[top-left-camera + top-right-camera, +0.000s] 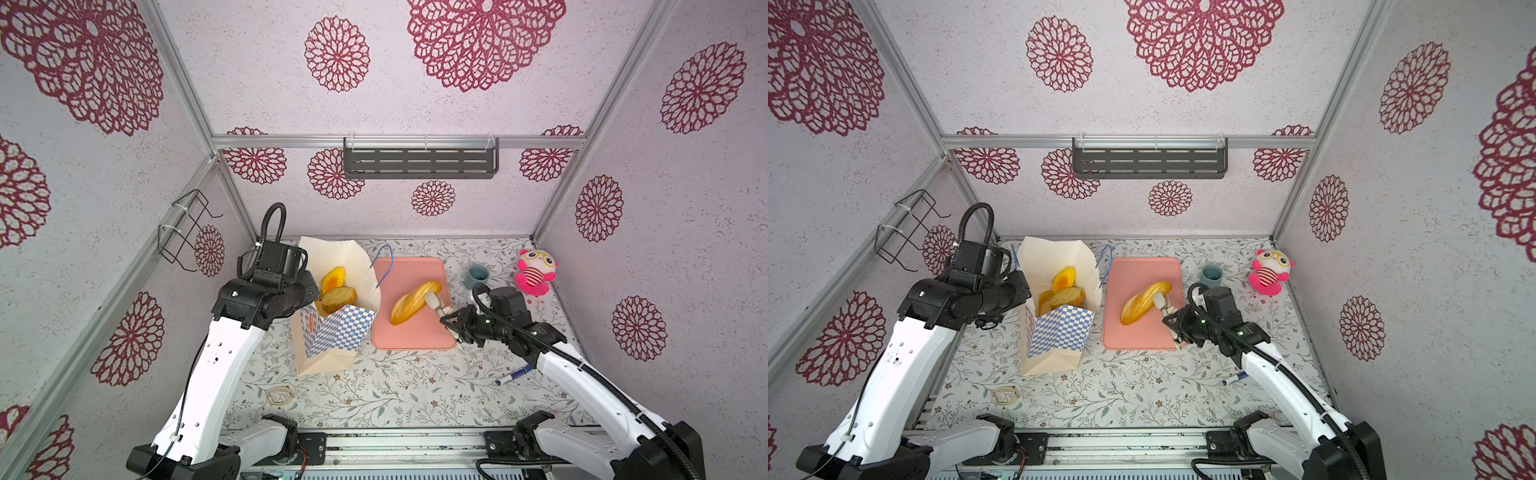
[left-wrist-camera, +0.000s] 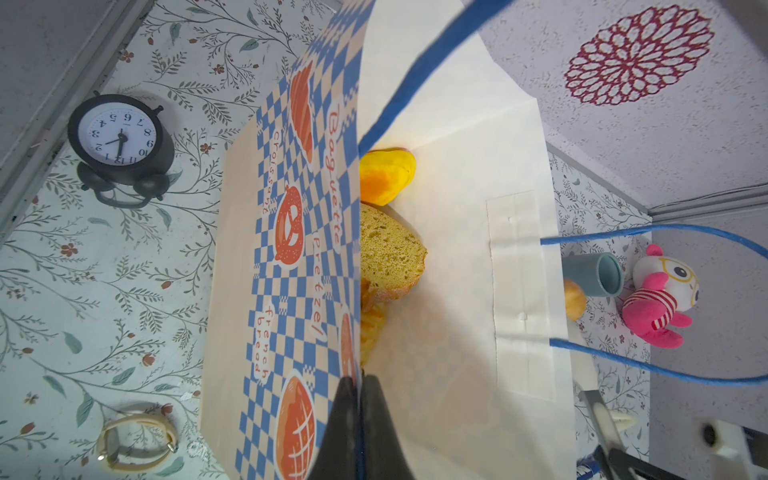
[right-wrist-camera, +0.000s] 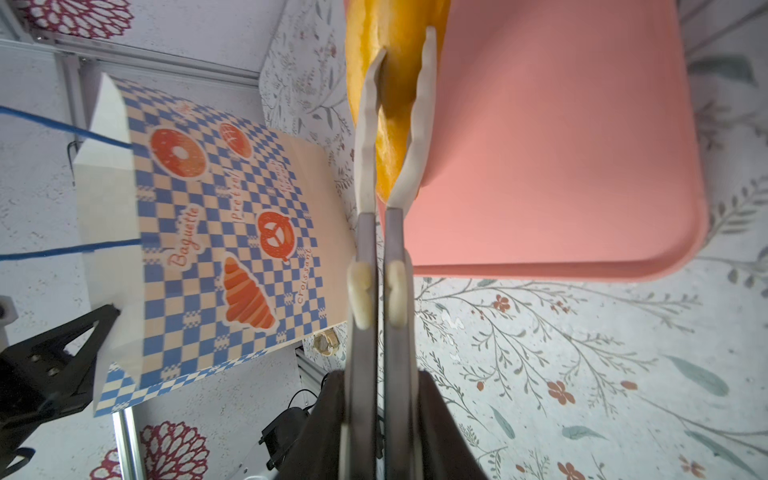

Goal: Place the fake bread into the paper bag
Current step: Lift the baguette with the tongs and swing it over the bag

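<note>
The paper bag stands open left of the pink tray, cream with a blue checkered band. Inside it lie pieces of fake bread: a speckled slice and a yellow pastry, also seen in the left wrist view. My left gripper is shut on the bag's rim at its left side. My right gripper is shut on metal tongs. The tongs' cream tips pinch the long golden loaf over the tray. I cannot tell whether the loaf is lifted.
A grey-blue cup and a pink plush toy stand right of the tray. A blue marker lies by the right arm and a wristwatch near the front left. A black clock sits left of the bag.
</note>
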{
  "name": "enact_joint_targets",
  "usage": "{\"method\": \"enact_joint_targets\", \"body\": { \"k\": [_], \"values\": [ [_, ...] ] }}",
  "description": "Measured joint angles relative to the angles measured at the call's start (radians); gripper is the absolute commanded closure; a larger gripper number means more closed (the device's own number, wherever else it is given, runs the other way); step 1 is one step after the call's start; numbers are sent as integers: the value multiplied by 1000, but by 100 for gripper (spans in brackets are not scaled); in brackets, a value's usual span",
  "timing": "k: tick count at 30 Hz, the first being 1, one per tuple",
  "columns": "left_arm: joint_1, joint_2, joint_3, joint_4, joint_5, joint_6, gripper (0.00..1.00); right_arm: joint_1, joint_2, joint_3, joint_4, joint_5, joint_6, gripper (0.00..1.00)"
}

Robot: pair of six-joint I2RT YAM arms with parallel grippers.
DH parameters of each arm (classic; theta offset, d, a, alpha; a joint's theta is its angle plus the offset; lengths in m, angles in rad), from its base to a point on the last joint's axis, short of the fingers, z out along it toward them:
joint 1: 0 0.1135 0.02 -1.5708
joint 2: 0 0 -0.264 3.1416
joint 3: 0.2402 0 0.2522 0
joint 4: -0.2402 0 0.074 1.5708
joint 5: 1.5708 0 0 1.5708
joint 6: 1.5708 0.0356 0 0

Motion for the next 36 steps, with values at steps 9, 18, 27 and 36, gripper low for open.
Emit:
{"method": "enact_joint_targets", "body": {
  "k": [9, 18, 27, 36],
  "values": [
    [4, 10, 0, 1, 0, 5, 100, -3, -10, 183, -128, 56, -143, 100],
    [5, 11, 0, 1, 0, 7, 100, -2, -13, 321, -214, 90, -232, 100],
    [6, 25, 0, 13, 7, 9, 100, -3, 94, 674, -212, 105, -314, 100],
    [6, 27, 0, 14, 7, 9, 100, 42, 243, 850, -121, 17, -303, 100]
  ]
}}
